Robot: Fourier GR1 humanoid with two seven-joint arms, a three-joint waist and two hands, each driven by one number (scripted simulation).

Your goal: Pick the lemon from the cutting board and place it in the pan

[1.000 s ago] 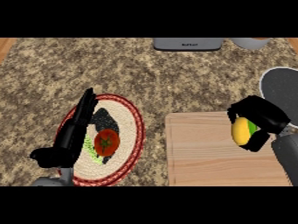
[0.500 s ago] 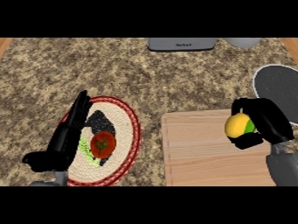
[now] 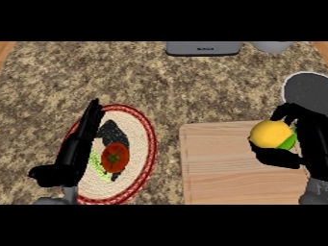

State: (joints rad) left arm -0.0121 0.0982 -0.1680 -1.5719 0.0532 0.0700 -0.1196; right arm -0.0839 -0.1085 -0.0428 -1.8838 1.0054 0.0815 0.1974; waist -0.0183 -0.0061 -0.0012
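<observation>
A speckled brown granite counter (image 3: 166,81) fills the head view, with strips of wood showing at its far left and right edges. On its near right side lies a pale wooden cutting board (image 3: 223,173), and just beyond the board's far right corner sits a dark round pan (image 3: 315,91), partly cut off by the view's edge. To the left of the board rests a round woven plate (image 3: 141,129) with a red rim, carrying a red tomato (image 3: 114,157), a sliver of green beside it and a dark shape behind it. At the far edge of the counter stands a grey appliance (image 3: 203,48), with a pale grey object (image 3: 271,46) just to its right, both cropped at the top. The right hand (image 3: 315,144) is over the right edge of the cutting board, its black fingers and thumb curled round the lemon (image 3: 271,134), which is yellow with a patch of green showing below it; the fruit is lifted in the hand, near the pan but not yet over it. The left hand (image 3: 70,156) stands over the plate's left rim with its fingers straight and pointing away, holding nothing.
</observation>
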